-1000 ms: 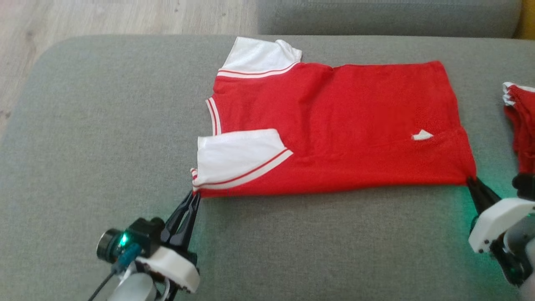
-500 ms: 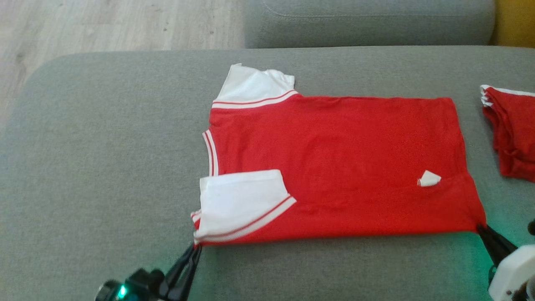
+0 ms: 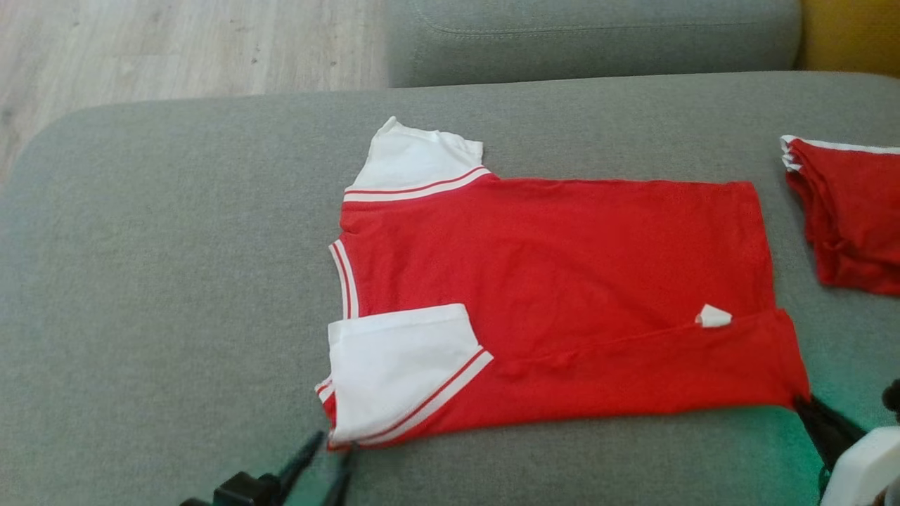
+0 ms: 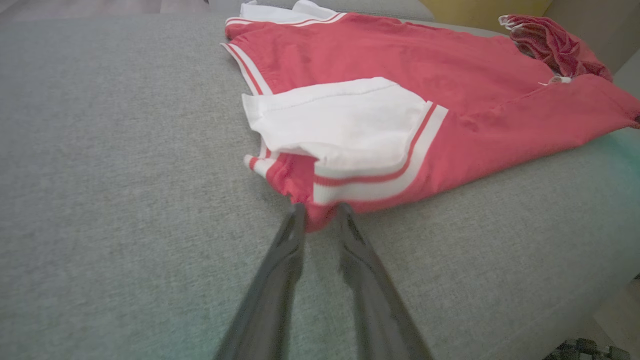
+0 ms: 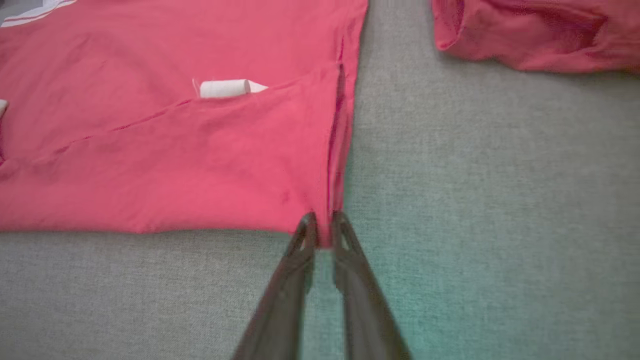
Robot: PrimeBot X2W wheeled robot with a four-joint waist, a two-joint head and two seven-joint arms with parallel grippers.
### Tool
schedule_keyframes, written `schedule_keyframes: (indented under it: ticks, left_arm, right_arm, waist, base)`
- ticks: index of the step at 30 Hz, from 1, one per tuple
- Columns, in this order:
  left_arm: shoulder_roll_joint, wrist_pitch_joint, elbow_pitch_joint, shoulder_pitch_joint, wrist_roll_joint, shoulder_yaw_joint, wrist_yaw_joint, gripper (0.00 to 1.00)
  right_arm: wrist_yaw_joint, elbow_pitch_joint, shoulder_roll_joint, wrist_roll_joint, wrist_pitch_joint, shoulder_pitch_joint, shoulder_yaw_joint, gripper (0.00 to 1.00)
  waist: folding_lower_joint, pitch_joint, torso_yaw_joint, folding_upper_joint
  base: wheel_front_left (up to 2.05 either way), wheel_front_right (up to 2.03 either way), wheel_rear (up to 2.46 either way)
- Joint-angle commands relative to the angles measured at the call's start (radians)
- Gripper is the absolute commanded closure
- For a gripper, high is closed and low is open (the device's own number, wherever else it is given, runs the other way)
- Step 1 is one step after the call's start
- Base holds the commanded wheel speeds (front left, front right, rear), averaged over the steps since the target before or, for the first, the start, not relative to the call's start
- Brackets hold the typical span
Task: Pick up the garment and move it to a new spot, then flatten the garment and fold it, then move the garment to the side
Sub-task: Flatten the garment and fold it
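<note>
The garment [image 3: 548, 281] is a red shirt with white sleeves, lying flat on the grey cushion [image 3: 140, 281] with its near long edge folded over. My left gripper [image 3: 329, 450] is at the shirt's near left corner, by the white sleeve. In the left wrist view the left gripper [image 4: 321, 212] stands open, its fingers apart with the red corner of the garment [image 4: 400, 65] lying between the tips. My right gripper [image 3: 801, 402] is at the near right hem corner. The right wrist view shows the right gripper [image 5: 324, 227] shut on that corner of the garment [image 5: 150, 150].
A second red garment [image 3: 851, 211] lies bunched at the cushion's right side, a hand's width from the shirt's hem. A grey back cushion [image 3: 590, 35] runs behind, wooden floor [image 3: 176, 42] lies at the far left, and something yellow [image 3: 851, 35] sits at the far right.
My left gripper's fingers have parted from their shut grip on the sleeve corner. The right gripper still holds the hem. The head camera has shifted, so the whole picture sits lower.
</note>
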Motion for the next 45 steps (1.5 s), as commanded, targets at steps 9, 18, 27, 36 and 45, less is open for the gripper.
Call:
schedule_keyframes:
  ticks: [9, 18, 27, 36, 45]
  left_arm:
    - [0.046, 0.036, -0.080, -0.099, -0.014, 0.094, 0.059, 0.00]
    - [0.128, 0.214, -0.086, -0.426, -0.056, 0.159, -0.042, 0.00]
    - [0.131, 0.516, 0.196, -0.906, -0.143, 0.104, -0.153, 0.00]
    - [0.145, 0.619, 0.394, -1.181, -0.180, -0.017, -0.158, 0.00]
    - [0.186, 0.672, 0.506, -1.324, -0.188, -0.169, -0.159, 0.00]
  right_arm:
    - [-0.001, -0.098, -0.015, -0.086, -0.118, -0.070, 0.004, 0.00]
    - [-0.001, -0.120, -0.002, -0.100, -0.179, -0.168, 0.082, 0.00]
    - [-0.001, -0.104, -0.013, -0.078, -0.214, -0.289, 0.154, 0.00]
    - [-0.001, -0.072, -0.006, -0.055, -0.260, -0.371, 0.196, 0.00]
    - [-0.001, -0.042, 0.008, -0.036, -0.296, -0.397, 0.219, 0.00]
  waist:
    - [0.0000, -0.001, -0.065, -0.0001]
    - [0.0000, 0.106, -0.116, -0.0001]
    - [0.0000, 0.251, -0.178, -0.0001]
    - [0.0000, 0.372, -0.261, -0.0001]
    - [0.0000, 0.436, -0.321, -0.0001]
  base:
    - [0.00, 0.00, 0.00]
    - [0.00, 0.00, 0.00]
    - [0.00, 0.00, 0.00]
    - [0.00, 0.00, 0.00]
    - [0.00, 0.00, 0.00]
